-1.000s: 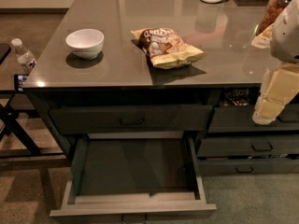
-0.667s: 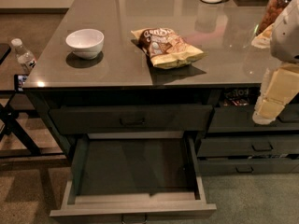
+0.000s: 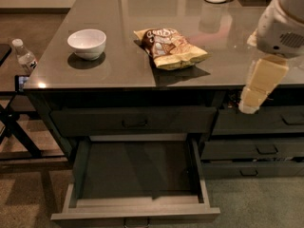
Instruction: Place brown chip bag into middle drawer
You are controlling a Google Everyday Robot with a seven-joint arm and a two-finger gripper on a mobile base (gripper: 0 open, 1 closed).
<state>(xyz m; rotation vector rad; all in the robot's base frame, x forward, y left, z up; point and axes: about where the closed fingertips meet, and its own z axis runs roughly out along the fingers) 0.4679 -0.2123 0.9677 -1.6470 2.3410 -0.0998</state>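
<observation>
So the crinkly pale-yellow and brown chip bag (image 3: 170, 47) is lying flat on the glossy grey worktop (image 3: 118, 75), a bit right of the round white ceramic bowl (image 3: 87, 42) and not touching it. Below, the wide dark grey middle drawer (image 3: 137, 175) is pulled right out, and the dark grey top drawer (image 3: 135, 121) above it is closed. The robot's pale yellow hand (image 3: 250, 103) hangs pointing down by the worktop's front right edge, well apart from the bag. A small clear plastic water bottle (image 3: 24, 56) sits off to the left.

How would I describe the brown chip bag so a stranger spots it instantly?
On the glossy grey countertop above the open middle drawer, the brown chip bag lies near the centre, between the white bowl and the gripper hanging at the right edge. It alone is crinkly, pale yellow with a brown panel.
</observation>
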